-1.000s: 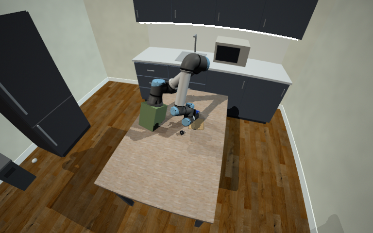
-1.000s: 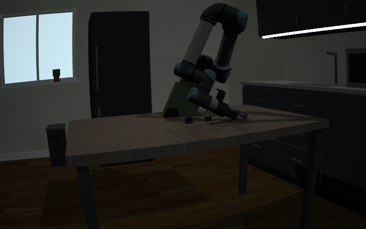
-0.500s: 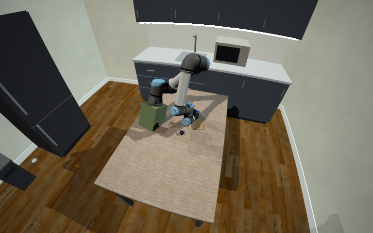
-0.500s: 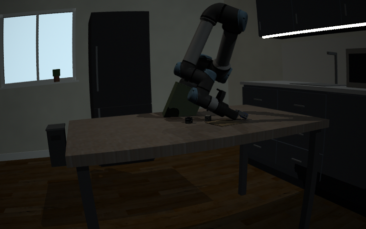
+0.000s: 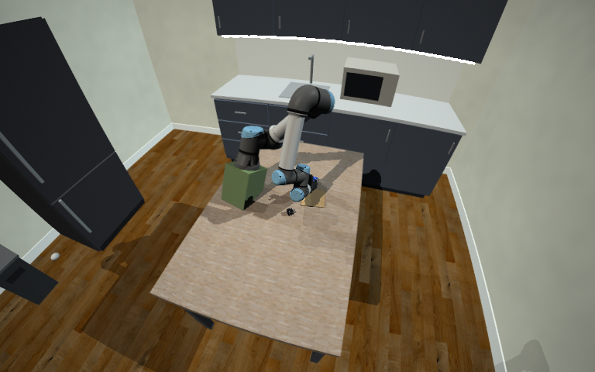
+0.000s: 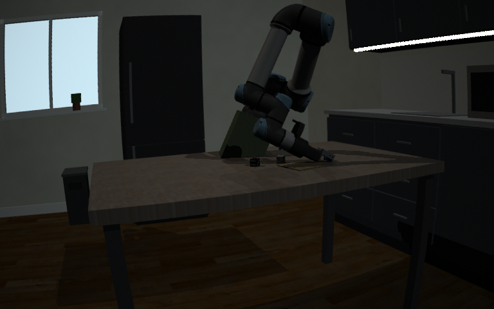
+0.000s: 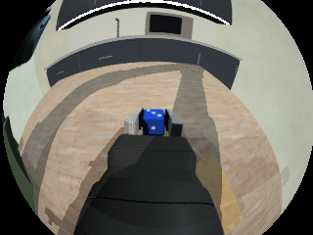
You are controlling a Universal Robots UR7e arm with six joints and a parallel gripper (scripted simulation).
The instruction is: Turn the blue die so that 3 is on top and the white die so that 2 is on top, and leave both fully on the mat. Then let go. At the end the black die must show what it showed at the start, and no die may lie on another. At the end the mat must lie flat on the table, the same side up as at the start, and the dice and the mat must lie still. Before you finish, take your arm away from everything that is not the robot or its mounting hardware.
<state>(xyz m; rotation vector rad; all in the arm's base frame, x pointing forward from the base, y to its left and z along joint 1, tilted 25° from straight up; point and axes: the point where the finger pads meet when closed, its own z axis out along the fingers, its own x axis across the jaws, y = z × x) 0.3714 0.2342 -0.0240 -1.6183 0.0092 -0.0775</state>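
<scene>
The black two-finger hand (image 5: pixel 313 180) (image 6: pixel 328 156) (image 7: pixel 154 115) is partly open, tilted low over the worktop (image 5: pixel 263 263) (image 6: pixel 174 182) (image 7: pixel 103 108), with the blue die with white pips (image 5: pixel 315 178) (image 6: pixel 327 158) (image 7: pixel 154 122) between its fingers. That die is beside the thin tan mat (image 5: pixel 318 201) (image 6: pixel 298 167) (image 7: pixel 214 178), not over it. Whether its underside touches the worktop cannot be told. The pale die (image 6: pixel 280 159), the white one, is near the mat's edge in the exterior view; the arm (image 5: pixel 291 144) (image 6: pixel 265 58) hides it from above. The black die (image 5: pixel 290 211) (image 6: pixel 254 161) sits apart, off the mat. The green block-shaped pedestal (image 5: pixel 235 186) (image 6: pixel 240 136) (image 7: pixel 17 176) stands behind the dice, and grey-fronted counter units (image 5: pixel 359 142) (image 6: pixel 349 127) (image 7: pixel 117 51) line the wall beyond the worktop.
</scene>
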